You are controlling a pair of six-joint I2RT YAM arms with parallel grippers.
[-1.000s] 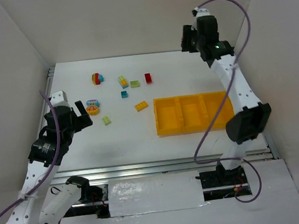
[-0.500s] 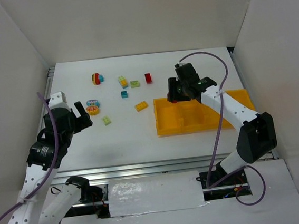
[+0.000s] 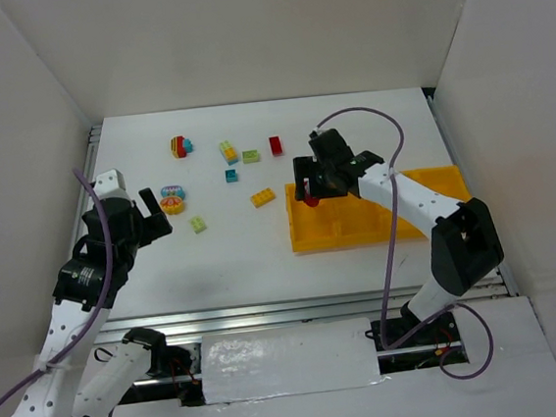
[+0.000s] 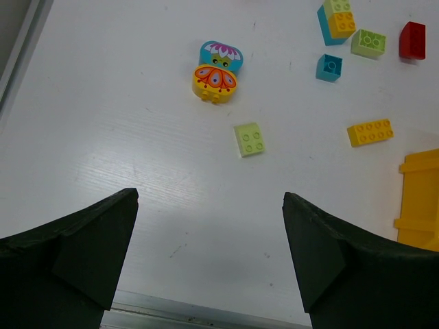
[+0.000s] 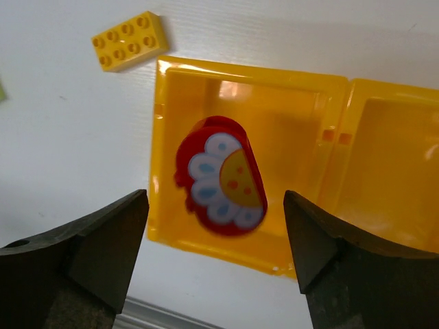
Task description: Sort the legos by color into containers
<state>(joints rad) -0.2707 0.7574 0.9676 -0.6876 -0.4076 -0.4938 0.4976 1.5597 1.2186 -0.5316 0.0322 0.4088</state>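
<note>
The yellow-orange tray (image 3: 360, 241) lies right of centre. My right gripper (image 3: 308, 188) hovers open over its leftmost compartment (image 5: 288, 116). A red flower-printed piece (image 5: 221, 175) shows between and below the open fingers, inside that compartment's outline. It is slightly blurred, so I cannot tell if it rests on the floor. Loose legos lie to the left: yellow brick (image 3: 263, 197), red brick (image 3: 276, 146), teal brick (image 3: 231, 176), pale green bricks (image 3: 251, 156) (image 3: 198, 223), and clumps (image 3: 228, 152) (image 3: 181, 146) (image 3: 172, 199). My left gripper (image 3: 151, 219) is open and empty.
In the left wrist view the flower clump (image 4: 216, 72) and a pale green brick (image 4: 249, 139) lie ahead of the open left gripper (image 4: 209, 199). White walls enclose the table. A metal rail (image 3: 268, 313) runs along the near edge.
My right arm has swung from the far back right down to the tray's left end. The red piece now shows free between its open fingers. The left arm has barely moved.
</note>
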